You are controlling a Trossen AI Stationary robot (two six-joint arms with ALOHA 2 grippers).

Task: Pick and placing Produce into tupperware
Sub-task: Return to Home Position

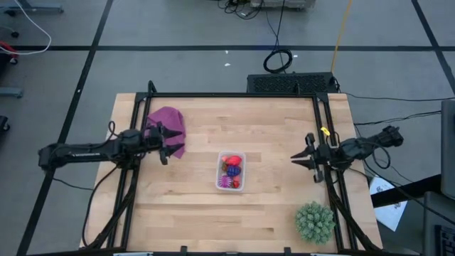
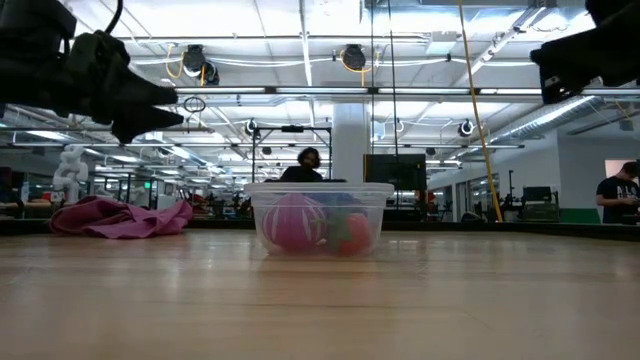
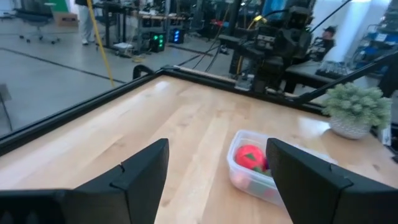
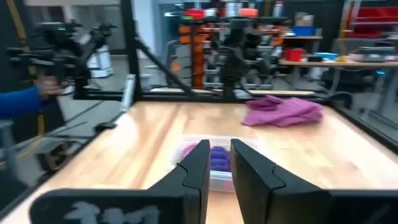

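Note:
The clear tupperware point(image 1: 231, 171) stands on its base at the table's middle. Inside it lies the produce: a red piece point(image 1: 232, 161), a dark purple one point(image 4: 219, 158) and a spiky magenta one point(image 1: 226, 183). In the low view a pink fruit point(image 2: 292, 222) and a red one point(image 2: 350, 235) show through the tub's wall point(image 2: 318, 215). My left gripper point(image 1: 165, 146) hovers open and level at the left, above the table, with nothing between its fingers point(image 3: 146, 174). My right gripper point(image 1: 295, 159) hovers shut and level at the right, pointing toward the tub, and holds nothing.
A magenta cloth point(image 1: 168, 128) lies crumpled at the far left, just behind my left gripper. A green potted plant point(image 1: 314, 222) sits at the near right corner. A black frame point(image 1: 234, 95) runs along the table's far edge and sides. People show in the room beyond.

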